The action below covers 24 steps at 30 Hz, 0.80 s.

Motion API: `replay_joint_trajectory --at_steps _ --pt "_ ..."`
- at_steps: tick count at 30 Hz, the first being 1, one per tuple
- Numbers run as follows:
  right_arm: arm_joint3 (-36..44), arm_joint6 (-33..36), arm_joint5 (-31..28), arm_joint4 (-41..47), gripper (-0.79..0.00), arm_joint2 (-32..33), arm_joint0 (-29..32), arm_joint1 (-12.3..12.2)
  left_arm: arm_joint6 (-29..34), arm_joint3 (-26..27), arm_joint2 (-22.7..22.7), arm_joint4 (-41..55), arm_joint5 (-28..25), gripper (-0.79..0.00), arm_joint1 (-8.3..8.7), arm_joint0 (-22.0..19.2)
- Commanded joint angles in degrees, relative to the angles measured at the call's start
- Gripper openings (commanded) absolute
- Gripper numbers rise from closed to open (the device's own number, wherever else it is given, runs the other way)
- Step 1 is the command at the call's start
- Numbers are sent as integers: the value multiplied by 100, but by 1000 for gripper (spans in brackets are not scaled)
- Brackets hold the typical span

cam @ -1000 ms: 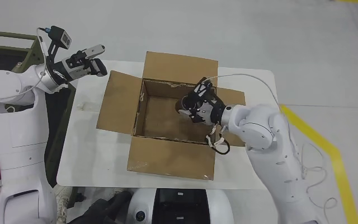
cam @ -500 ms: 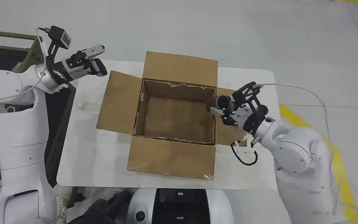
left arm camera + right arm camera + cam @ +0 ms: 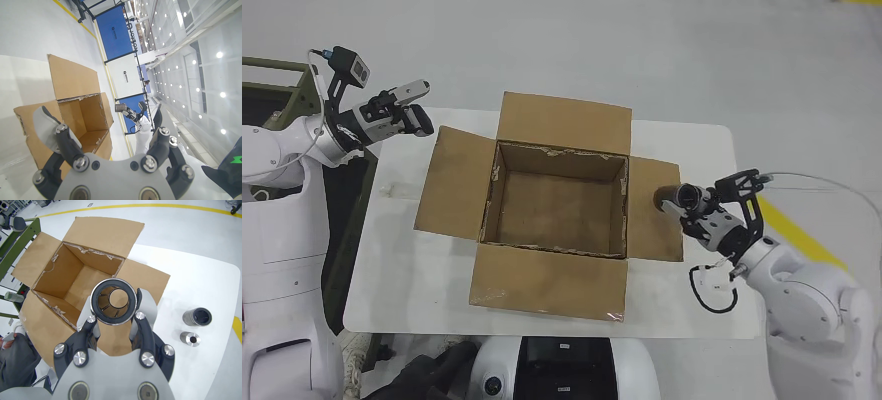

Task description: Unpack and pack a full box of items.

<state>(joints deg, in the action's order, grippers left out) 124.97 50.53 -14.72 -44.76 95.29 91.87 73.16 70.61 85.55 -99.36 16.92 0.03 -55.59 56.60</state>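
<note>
The unpacking half is judged to be close to its end. The cardboard box (image 3: pixel 555 212) is seen standing open on the table (image 3: pixel 412 285) with all four flaps folded outward. Its floor is shown bare wherever it can be seen in the top and right wrist views. A hollow metal cylinder (image 3: pixel 113 303), dark-rimmed and bored right through, is clamped between the fingers of the right gripper (image 3: pixel 115 306). It is held raised above the box's right flap, just outside the opening, and is not yet set down.

Two more items are found standing on the table beyond that same flap, well apart from the opening. These are a larger cylinder (image 3: pixel 197 316) with a dark end and, near it, a smaller cylinder (image 3: pixel 189 339) with a narrow bore. Both are taken to be items already unpacked.

The left gripper (image 3: pixel 407 108) is held off the box's left flap, near the box's far left corner. Its fingers are spread wide and nothing is held between them.

What is left can be judged as follows. The held cylinder is to be put down outside the box, most likely beside the other two. That would finish the unpacking, provided nothing is hidden behind the box's near wall. The whole packing half is then to be done, with each item carried back over the flap and lowered inside. Whether the flaps are meant to be closed afterwards cannot be told.
</note>
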Motion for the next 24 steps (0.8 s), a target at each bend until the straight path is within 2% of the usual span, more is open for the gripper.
replay_joint_trajectory --at_steps 1,24 --pt "1 -51 20 -16 -785 49 87 -13 0 0 0 0 0 0 0 0" --pt "16 -154 81 -107 -785 -5 191 -43 0 0 0 0 0 0 0 0"
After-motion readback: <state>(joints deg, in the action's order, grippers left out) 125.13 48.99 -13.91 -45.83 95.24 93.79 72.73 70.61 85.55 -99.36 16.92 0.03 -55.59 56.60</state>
